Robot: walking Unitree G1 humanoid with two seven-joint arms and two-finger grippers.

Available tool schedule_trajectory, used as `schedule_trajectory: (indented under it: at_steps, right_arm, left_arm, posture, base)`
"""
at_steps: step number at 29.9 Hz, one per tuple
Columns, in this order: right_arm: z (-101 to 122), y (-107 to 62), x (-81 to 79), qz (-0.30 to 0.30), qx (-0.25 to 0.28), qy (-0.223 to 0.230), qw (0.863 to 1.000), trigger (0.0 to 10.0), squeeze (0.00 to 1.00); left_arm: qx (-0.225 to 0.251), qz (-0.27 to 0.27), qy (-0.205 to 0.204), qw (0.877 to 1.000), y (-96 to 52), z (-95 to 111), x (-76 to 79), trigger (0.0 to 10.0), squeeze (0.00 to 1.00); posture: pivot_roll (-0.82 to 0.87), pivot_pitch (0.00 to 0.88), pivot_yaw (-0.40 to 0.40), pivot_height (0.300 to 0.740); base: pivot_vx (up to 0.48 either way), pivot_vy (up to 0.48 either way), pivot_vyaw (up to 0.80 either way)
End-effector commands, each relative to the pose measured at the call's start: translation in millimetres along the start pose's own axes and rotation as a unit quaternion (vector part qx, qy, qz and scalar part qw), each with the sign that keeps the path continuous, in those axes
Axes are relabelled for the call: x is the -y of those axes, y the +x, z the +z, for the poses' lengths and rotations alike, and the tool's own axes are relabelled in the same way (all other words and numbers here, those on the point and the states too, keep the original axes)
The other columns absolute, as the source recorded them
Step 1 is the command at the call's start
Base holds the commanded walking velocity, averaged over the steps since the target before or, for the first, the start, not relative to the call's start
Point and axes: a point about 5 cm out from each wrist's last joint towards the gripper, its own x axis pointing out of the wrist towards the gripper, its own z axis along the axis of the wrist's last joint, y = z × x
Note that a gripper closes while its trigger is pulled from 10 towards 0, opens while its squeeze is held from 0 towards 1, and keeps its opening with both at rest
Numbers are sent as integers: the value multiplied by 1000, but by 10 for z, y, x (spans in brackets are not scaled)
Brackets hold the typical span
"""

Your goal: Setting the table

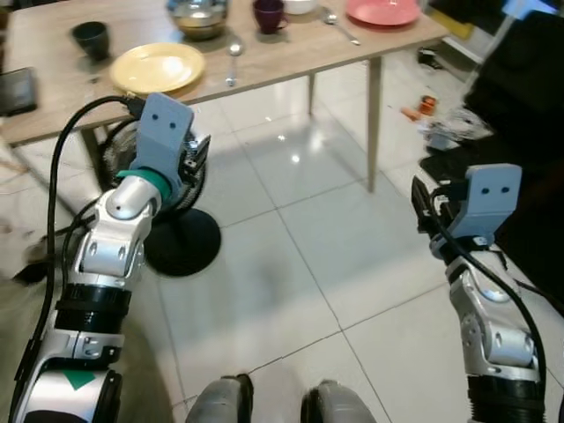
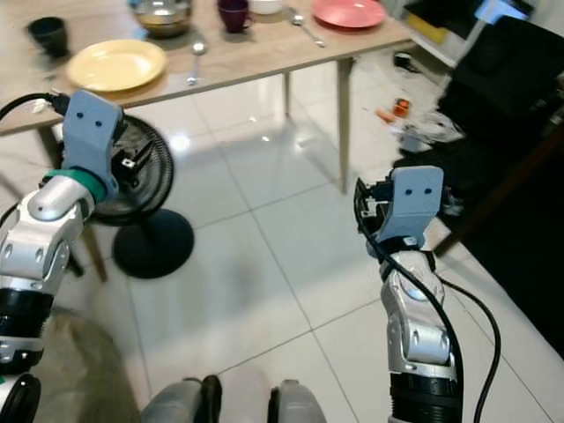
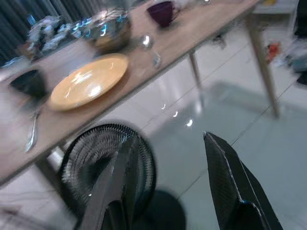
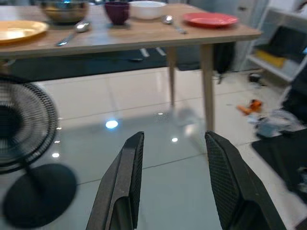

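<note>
Progress: early | round yellow plate (image 1: pixel 157 67) near bench (image 1: pixel 53 66) front edge | both hands (image 3: pixel 168 182) (image 4: pixel 170 179) open, empty

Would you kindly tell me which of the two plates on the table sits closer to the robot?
The yellow plate, near the table's front edge by the left claw; the pink plate lies farther back, toward the right end.

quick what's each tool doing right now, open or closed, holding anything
Left tool: open, holding nothing, raised short of the table.
Right tool: open, holding nothing, over the floor.
</note>
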Motion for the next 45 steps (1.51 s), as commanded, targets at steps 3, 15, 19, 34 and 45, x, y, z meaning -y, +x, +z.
schedule_trajectory:
  at_steps: [3,15,19,34,45]
  right_arm:
    - [-38,-34,34,-5,-7,0,1000,10000,0]
    - [-46,-45,33,-7,-8,1,1000,10000,0]
    - [-46,-50,32,-8,-8,2,1000,10000,0]
    - [-46,-58,43,-9,-8,0,1000,10000,0]
    - [-49,-64,55,-13,-11,-1,1000,10000,0]
  left_arm:
    - [-2,-8,-2,1000,6,-23,38,10000,0]
    - [0,-14,-3,1000,17,-16,64,10000,0]
    - [0,-15,-4,1000,15,-13,68,10000,0]
    - [1,-17,-6,1000,19,-12,87,10000,0]
    - [1,-19,-8,1000,24,-13,105,10000,0]
  posture:
    - [-5,4,96,740]
    - [-6,11,98,740]
    - [-6,14,99,740]
    - [-9,24,95,740]
    - [-11,26,93,740]
  base:
    - [-345,0,0]
    - [-345,0,0]
    - [-345,0,0]
    - [-345,0,0]
    - [-337,0,0]
